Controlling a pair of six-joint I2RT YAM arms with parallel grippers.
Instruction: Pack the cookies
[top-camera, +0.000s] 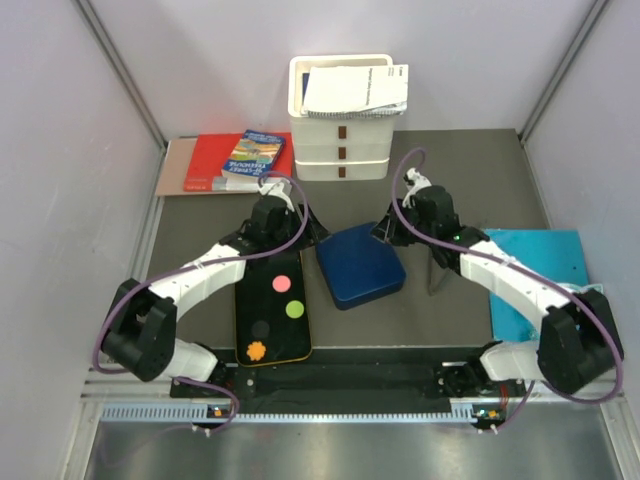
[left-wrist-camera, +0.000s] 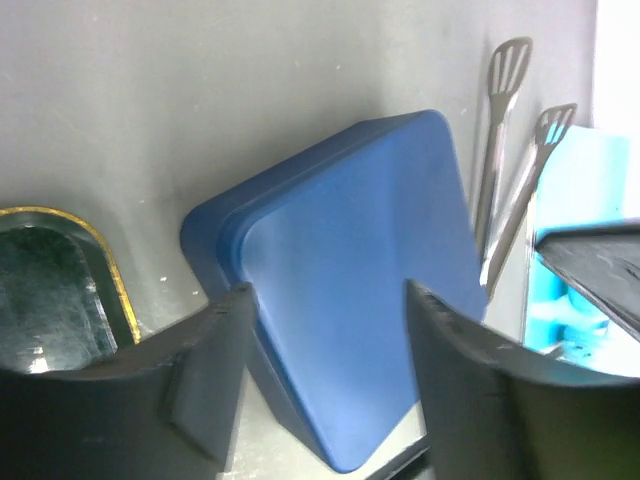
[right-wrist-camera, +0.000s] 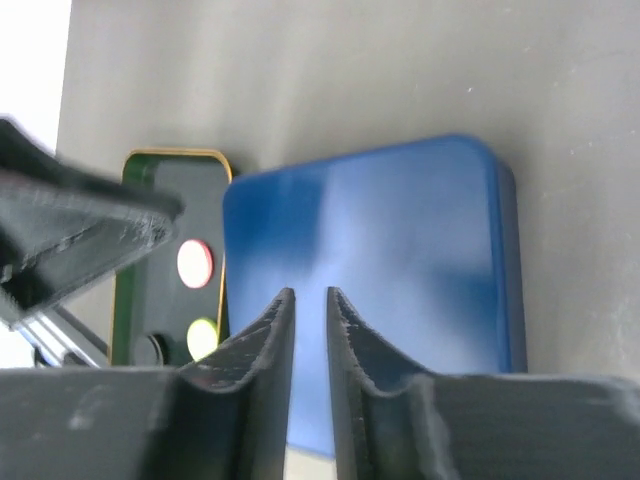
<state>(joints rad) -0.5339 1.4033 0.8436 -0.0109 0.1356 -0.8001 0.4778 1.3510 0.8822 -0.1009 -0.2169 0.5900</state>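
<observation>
Four cookies (pink, green, black, orange) lie in the black gold-rimmed tray on the worktop. Blue tin sits just beside it, inside not visible. My left end effector is wide apart and empty. My right end effector is barely cracked and empty.

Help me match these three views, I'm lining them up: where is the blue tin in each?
Top external: the blue tin lies at the centre, just right of the black tray.
Left wrist: the tin fills the middle; the tray is at the left edge.
Right wrist: the tin sits centre-right; the tray is on its left.
Shared landmark: the black tray.
</observation>
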